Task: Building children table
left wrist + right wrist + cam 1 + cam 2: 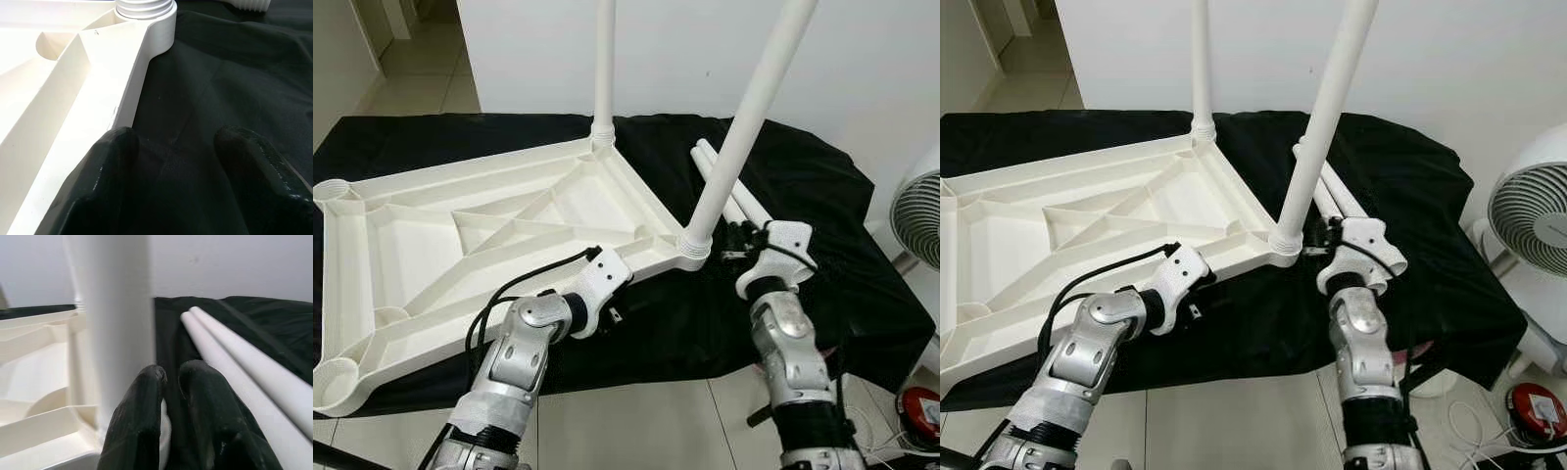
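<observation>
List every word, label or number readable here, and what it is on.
None can be read. The tabletop, legs, cloth and fan show no lettering. The red item on the floor bears a white patch too small to read.

Tabletop (pixel 460 230), centre left: plain white, ribbed underside, no pattern. Two fitted legs (pixel 744 127), rising to the top edge: white. Two loose legs (pixel 744 201), centre right: white. Cloth (pixel 822 255) beneath: solid black. Left gripper (pixel 171 181) fingers (pixel 105 181): glossy black. Right gripper (pixel 171 406) fingers (pixel 215 416): black. Arms (pixel 524 357), lower frame: silver with white wrist housings and black cables. Fan (pixel 1528 220), right edge: white. Wall (pixel 705 49), top: white. Floor (pixel 636 421), bottom: pale tiles. Object (pixel 922 413), lower right corner: red.
</observation>
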`<state>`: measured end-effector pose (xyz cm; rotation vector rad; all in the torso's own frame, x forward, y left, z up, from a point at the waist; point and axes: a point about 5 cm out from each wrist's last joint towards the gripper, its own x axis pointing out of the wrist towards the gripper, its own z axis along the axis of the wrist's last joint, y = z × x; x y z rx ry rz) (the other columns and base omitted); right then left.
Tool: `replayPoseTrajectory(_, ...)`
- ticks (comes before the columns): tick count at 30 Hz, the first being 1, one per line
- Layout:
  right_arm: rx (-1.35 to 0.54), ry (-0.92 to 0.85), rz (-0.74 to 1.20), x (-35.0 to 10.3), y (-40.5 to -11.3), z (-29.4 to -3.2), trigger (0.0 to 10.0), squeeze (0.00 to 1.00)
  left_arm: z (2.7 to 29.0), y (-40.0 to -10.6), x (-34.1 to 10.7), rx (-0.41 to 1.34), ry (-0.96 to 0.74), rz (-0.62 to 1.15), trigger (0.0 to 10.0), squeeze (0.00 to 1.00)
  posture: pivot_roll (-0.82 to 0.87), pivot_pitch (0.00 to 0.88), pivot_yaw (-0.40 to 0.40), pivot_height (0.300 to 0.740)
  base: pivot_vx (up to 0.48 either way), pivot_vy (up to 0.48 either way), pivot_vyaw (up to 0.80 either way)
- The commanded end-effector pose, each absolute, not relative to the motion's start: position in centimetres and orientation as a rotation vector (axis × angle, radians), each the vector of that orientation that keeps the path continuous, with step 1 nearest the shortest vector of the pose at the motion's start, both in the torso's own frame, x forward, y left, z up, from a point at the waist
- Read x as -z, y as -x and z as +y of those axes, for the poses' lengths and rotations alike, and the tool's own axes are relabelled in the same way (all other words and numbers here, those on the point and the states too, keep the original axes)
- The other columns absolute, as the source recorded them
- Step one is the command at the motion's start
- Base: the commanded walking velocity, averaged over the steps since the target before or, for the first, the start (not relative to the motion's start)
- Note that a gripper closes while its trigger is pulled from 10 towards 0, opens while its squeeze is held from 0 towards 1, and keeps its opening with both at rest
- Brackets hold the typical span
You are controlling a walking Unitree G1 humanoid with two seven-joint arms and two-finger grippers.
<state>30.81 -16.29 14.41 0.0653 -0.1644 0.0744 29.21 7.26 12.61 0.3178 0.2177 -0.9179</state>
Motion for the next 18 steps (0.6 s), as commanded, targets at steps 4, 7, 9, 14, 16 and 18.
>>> replayPoseTrajectory(4, -0.143, -0.11, -0.151, -13.4, -29.5, -14.9, 10.0, 0.0, 9.1, -30.8, -14.6, 0.508, -0.28, 0.084, 10.0, 0.0, -0.04, 0.0, -0.044, 0.74, 0.0, 0.0, 0.0)
replayPoseTrajectory(7, -0.154, -0.113, -0.138, -12.9, -28.9, -14.5, 10.0, 0.0, 9.6, -30.8, -14.3, 0.499, -0.306, 0.093, 10.0, 0.0, -0.05, 0.0, -0.044, 0.74, 0.0, 0.0, 0.0)
replayPoseTrajectory(9, -0.16, -0.116, -0.133, -12.7, -28.7, -14.4, 10.0, 0.0, 9.7, -30.7, -14.3, 0.509, -0.31, 0.091, 10.0, 0.0, -0.05, 0.0, -0.043, 0.74, 0.0, 0.0, 0.0)
replayPoseTrajectory(14, -0.183, -0.118, -0.114, -12.1, -28.0, -14.1, 10.0, 0.0, 10.1, -30.5, -14.5, 0.514, -0.289, 0.082, 10.0, 0.0, -0.05, 0.0, -0.041, 0.74, 0.0, 0.0, 0.0)
replayPoseTrajectory(16, -0.189, -0.109, -0.108, -11.9, -27.9, -14.0, 10.0, 0.0, 10.3, -30.6, -14.0, 0.502, -0.29, 0.106, 10.0, 0.0, -0.06, 0.0, -0.039, 0.74, 0.0, 0.0, 0.0)
replayPoseTrajectory(18, -0.193, -0.102, -0.105, -11.8, -28.0, -13.9, 10.0, 0.0, 10.4, -30.6, -13.6, 0.494, -0.294, 0.123, 10.0, 0.0, -0.06, 0.0, -0.039, 0.74, 0.0, 0.0, 0.0)
